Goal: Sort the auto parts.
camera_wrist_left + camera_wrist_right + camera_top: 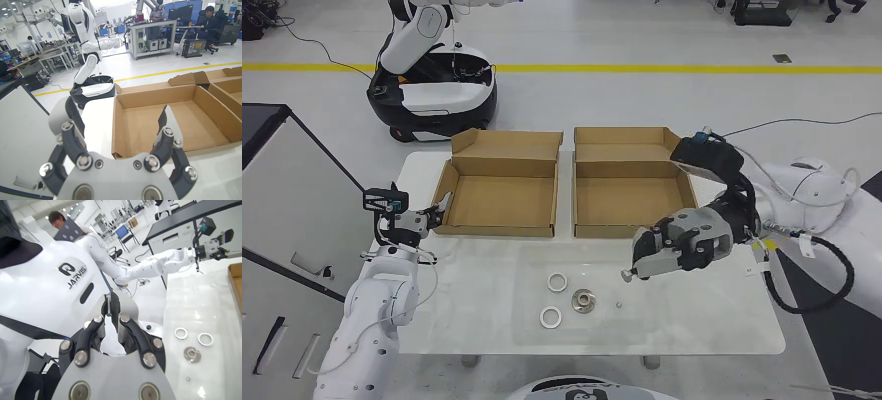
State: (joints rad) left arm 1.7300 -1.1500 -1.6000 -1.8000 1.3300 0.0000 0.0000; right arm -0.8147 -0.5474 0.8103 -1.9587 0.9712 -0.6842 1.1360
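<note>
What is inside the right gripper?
A threaded bolt, pinched between the right gripper pads. The pads cover part of its shank.

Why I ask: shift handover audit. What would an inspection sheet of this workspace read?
Surface: white table, glossy.
Job's things: two white rings, a metal flange and a small metal piece lie loose near the front; two open cardboard boxes behind them, both empty.
Clutter: nothing seen.
End effectors: left end effector open, by a box's near corner; right end effector shut on a bolt above the table.
Cables: black cable loops beside the right arm; floor cable runs behind it.
Surroundings: second robot and yellow floor line beyond the table.
</note>
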